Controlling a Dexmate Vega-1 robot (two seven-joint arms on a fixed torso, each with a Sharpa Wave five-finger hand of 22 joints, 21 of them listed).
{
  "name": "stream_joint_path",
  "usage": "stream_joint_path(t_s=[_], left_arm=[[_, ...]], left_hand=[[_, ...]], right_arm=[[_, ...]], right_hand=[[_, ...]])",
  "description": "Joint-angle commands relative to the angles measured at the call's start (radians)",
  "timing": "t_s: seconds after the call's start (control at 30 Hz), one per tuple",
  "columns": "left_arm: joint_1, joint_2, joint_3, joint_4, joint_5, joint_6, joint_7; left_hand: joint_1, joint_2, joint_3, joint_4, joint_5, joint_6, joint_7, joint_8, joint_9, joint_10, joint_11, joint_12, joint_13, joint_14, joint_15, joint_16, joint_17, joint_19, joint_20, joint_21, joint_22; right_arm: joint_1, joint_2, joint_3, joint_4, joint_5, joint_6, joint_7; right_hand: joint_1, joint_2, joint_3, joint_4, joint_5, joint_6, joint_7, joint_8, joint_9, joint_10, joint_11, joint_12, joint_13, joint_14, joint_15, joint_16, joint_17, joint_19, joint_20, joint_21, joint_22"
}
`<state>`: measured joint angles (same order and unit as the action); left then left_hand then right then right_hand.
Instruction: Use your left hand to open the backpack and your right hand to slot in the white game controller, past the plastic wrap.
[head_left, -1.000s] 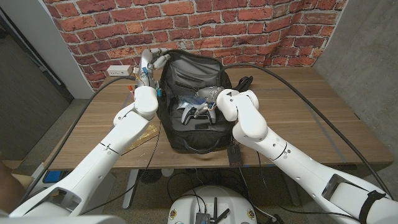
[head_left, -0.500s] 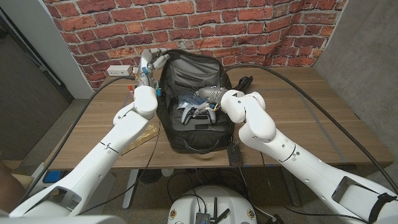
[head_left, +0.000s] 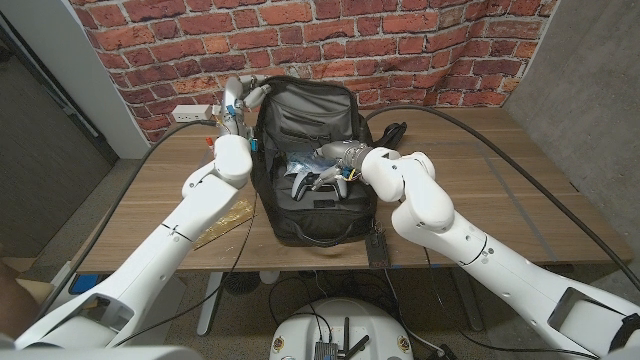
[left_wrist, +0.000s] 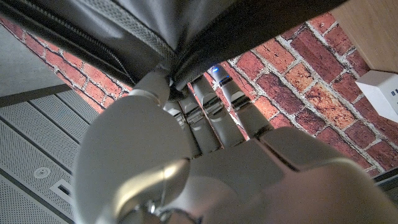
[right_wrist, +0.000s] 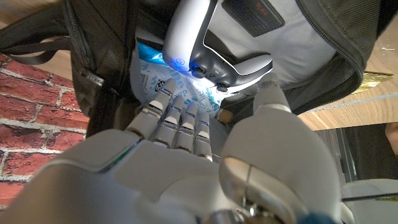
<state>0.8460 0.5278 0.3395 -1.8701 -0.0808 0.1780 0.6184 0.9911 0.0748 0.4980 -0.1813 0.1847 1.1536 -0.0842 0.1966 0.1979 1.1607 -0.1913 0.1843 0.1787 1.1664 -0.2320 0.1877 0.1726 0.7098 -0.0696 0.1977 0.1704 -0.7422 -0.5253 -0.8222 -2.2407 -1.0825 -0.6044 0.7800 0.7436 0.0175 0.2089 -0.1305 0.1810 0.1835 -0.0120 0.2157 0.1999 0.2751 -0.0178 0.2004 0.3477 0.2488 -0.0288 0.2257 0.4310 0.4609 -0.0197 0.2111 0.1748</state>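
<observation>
The backpack is lying open on the table, its lid tipped back toward the brick wall. The left hand is gripping the lid's edge, fingers closed on the fabric. Inside, the controller is sitting beside the plastic wrap. The right hand is reaching for the controller in the opening, thumb and fingers still open.

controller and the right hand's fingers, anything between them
Crinkled plastic wrap lies between the white controller and the right hand's fingers, seen in the right wrist view.
</observation>
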Motion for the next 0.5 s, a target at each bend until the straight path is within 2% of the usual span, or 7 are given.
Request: stream_joint_path(t_s=[0.03, 0.17, 0.5], left_arm=[[-0.024, -0.004, 0.007, 0.027, -0.007, -0.006, -0.008], [-0.026, -0.004, 0.01, 0.024, -0.009, 0.0, -0.009], [-0.027, -0.002, 0.013, 0.012, -0.009, 0.016, -0.006]], left_hand=[[0.002, 0.008, 0.002, 0.004, 0.004, 0.002, 0.008, 0.007, 0.005, 0.003, 0.001, 0.005, 0.005, 0.002, -0.008, -0.003, 0.003, 0.011, -0.128, 0.001, 0.003], [0.002, 0.008, 0.003, 0.004, 0.005, 0.002, 0.009, 0.008, 0.005, 0.0, -0.002, 0.004, 0.005, 0.002, -0.008, -0.003, 0.003, 0.011, -0.128, 0.001, 0.003], [0.001, 0.008, 0.003, 0.004, 0.005, 0.003, 0.009, 0.008, 0.005, 0.003, 0.0, 0.006, 0.005, 0.002, -0.008, -0.003, 0.003, 0.011, -0.128, 0.001, 0.003]], right_arm=[[-0.035, -0.056, 0.016, -0.065, 0.051, -0.031, -0.029], [-0.05, -0.074, 0.025, -0.092, 0.057, -0.041, -0.04], [-0.092, -0.126, 0.058, -0.164, 0.079, -0.056, -0.054]], right_hand=[[0.008, 0.012, 0.006, -0.006, 0.004, -0.003, 0.004, 0.0, -0.001, 0.003, -0.006, 0.002, -0.002, 0.003, -0.012, 0.007, -0.001, 0.01, -0.006, 0.007, 0.001], [0.01, 0.016, 0.008, -0.007, 0.004, -0.01, 0.013, -0.003, -0.001, 0.004, -0.009, 0.001, -0.005, 0.005, -0.016, 0.007, -0.003, 0.017, -0.012, 0.008, 0.001], [0.013, 0.023, 0.011, -0.009, 0.003, -0.006, 0.013, -0.002, -0.001, 0.014, -0.018, 0.003, -0.011, 0.017, -0.027, 0.012, -0.005, 0.028, -0.02, 0.01, 0.002]])
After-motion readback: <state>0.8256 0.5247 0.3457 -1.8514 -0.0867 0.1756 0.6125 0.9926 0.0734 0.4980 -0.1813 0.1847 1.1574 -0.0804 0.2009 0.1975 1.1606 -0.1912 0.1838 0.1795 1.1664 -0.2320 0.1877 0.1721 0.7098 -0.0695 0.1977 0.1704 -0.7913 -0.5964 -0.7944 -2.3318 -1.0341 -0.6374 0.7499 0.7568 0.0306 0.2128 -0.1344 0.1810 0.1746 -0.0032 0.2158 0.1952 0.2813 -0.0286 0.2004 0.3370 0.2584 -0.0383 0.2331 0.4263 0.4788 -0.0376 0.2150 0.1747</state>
